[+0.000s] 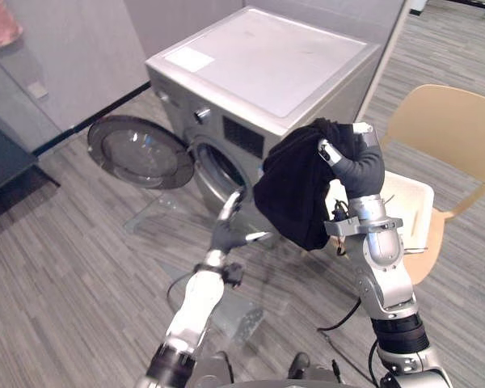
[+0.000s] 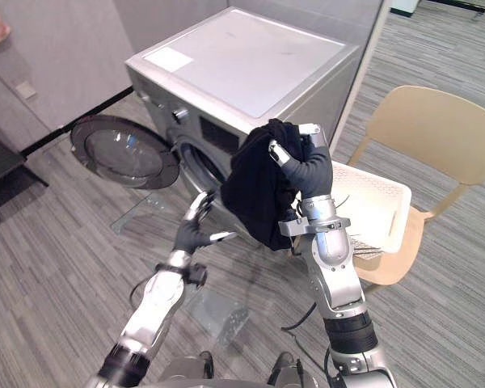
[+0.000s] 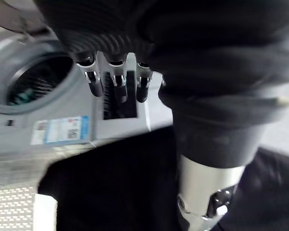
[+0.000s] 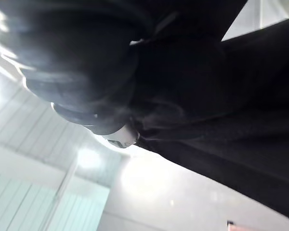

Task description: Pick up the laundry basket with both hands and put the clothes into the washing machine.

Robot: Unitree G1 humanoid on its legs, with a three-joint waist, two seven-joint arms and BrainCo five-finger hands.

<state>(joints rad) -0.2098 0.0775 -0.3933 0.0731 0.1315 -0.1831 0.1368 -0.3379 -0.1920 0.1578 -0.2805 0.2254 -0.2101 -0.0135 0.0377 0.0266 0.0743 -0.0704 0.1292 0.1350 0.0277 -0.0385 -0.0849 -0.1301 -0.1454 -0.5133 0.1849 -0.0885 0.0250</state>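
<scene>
My right hand [image 1: 354,162] is raised in front of the washing machine [image 1: 267,65], shut on a black garment [image 1: 295,190] that hangs from it in a bunch. The same dark cloth [image 4: 221,120] shows close up in the right wrist view. The garment hangs just right of the round drum opening [image 1: 218,174]. My left hand [image 1: 226,230] is open, low in front of that opening, its fingers [image 3: 115,79] pointing toward the machine and close to the cloth's lower edge. The white laundry basket [image 1: 411,202] rests on a beige chair [image 1: 457,129] to the right.
The machine's round glass door [image 1: 137,152] stands swung open to the left, over the grey wood-look floor. A grey wall runs behind the machine on the left. The chair stands close beside the machine's right side.
</scene>
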